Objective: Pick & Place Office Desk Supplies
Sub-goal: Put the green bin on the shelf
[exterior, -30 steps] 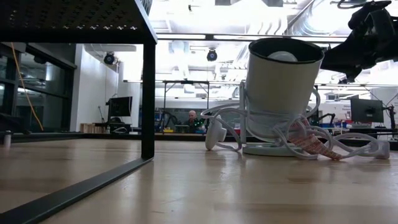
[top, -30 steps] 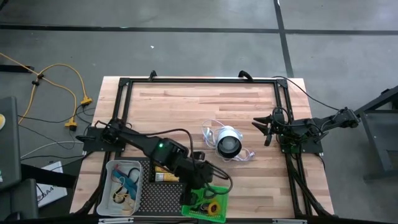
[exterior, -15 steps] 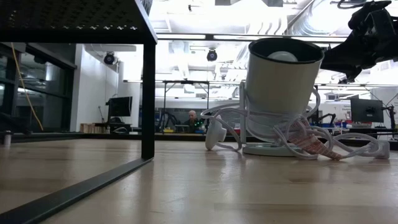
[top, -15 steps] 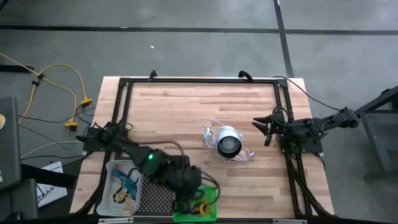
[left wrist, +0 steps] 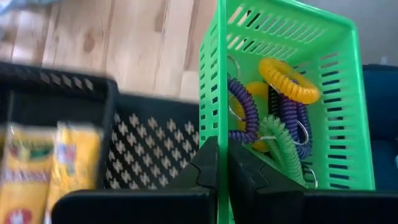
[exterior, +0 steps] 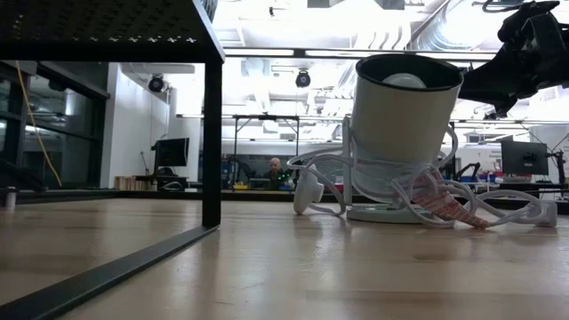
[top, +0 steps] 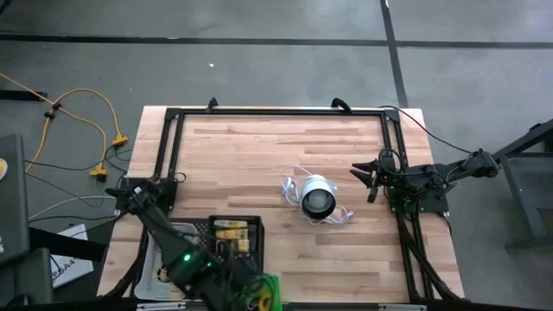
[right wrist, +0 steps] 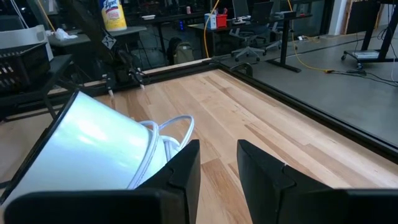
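Your left gripper [left wrist: 217, 180] has carried the green slotted plastic basket [left wrist: 339, 74] left and toward the table's front edge since a second ago, jaws clamped on its wall. Inside lie yellow, purple and green coiled loops [left wrist: 273, 112]. Yellow packs [top: 232, 233] fill the black tray [top: 256, 231]. Your right gripper [right wrist: 214, 168] waits, jaws apart.

In the high view the green tray [top: 263, 296] runs off the picture's bottom edge, mostly covered by the left arm. The left tool [left wrist: 222, 177] hides part of the tray's wall. The yellow packs [left wrist: 46, 168] are blurred, their print unreadable.
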Robot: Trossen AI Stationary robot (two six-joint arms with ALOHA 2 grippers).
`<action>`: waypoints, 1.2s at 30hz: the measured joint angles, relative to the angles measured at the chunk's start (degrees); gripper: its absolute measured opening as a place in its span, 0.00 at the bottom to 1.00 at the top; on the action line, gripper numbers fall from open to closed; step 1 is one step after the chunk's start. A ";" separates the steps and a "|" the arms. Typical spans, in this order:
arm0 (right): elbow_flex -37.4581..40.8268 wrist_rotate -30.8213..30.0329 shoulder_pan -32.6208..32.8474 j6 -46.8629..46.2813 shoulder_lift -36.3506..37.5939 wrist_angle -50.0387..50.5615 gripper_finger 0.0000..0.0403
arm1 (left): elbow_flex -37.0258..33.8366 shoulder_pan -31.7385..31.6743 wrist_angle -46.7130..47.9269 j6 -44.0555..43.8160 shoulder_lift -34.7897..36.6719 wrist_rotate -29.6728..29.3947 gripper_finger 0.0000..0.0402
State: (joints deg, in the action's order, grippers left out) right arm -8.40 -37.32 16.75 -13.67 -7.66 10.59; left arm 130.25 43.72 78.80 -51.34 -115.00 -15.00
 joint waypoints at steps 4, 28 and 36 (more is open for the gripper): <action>0.00 0.00 -0.01 0.00 0.00 -0.02 0.23 | -0.19 2.63 2.96 -2.99 -0.02 -2.31 0.01; 0.00 0.00 -0.02 0.00 0.00 0.00 0.23 | -0.42 5.65 11.21 -2.47 -0.02 -5.27 0.01; 0.00 0.00 0.00 0.00 0.00 -0.02 0.23 | -0.69 5.58 11.18 -2.91 0.32 -4.96 0.01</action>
State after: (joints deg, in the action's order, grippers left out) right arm -8.40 -37.32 16.74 -13.67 -7.66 10.57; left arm 129.56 49.30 89.97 -54.25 -114.68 -19.96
